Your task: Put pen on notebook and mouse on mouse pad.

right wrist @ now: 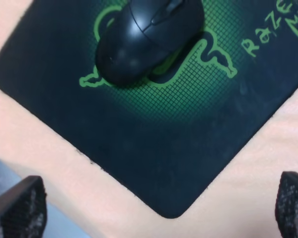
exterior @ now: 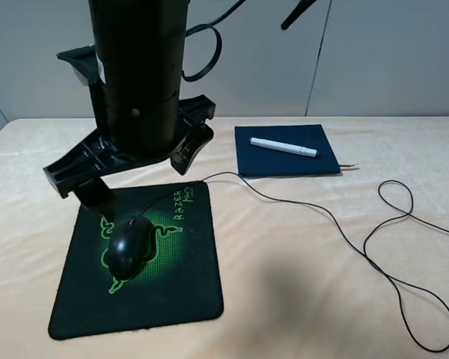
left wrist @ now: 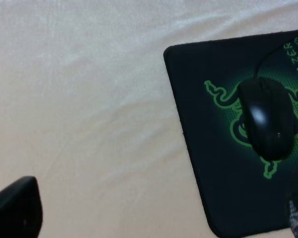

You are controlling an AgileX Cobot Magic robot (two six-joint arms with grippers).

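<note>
With the mouse (exterior: 129, 247) seated on the mouse pad (exterior: 179, 299) and the pen (exterior: 283, 147) on the notebook (exterior: 284, 161), the spread right hand (right wrist: 159, 208) is best lifted clear without snagging the cable (exterior: 404, 284).

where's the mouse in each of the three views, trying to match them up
Exterior high: the mouse sits lower left, on the mouse pad, below the arm.
Left wrist: the mouse is at the right side, on the pad's green logo.
Right wrist: the mouse is at the top centre, partly cut off by the edge.
Shared landmark: the green snake logo under the mouse shows in all three views.
</note>
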